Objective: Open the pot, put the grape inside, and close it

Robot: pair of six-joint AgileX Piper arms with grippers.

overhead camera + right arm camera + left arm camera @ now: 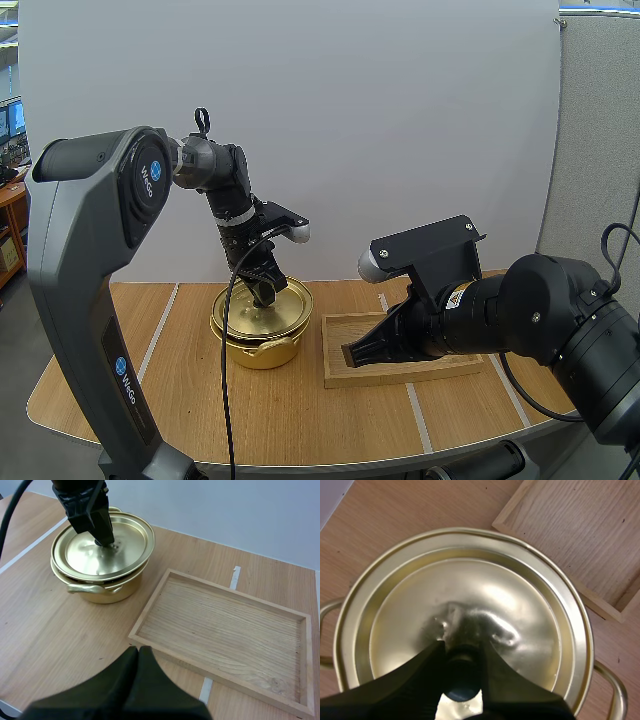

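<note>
Glossy metal lid (485, 585), matt wooden tray (580, 530)

The lid (90, 555) covers the pot (102, 594) — tray (225, 625) open.

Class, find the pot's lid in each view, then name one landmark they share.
High view: lid on the pot, left of the wooden tray, under the left gripper.
Left wrist view: lid directly below the left gripper, which pinches its knob; the tray's corner lies beside it.
Right wrist view: lid on the pot, beside the tray, the left gripper on it.
Shared landmark: the wooden tray.
</note>
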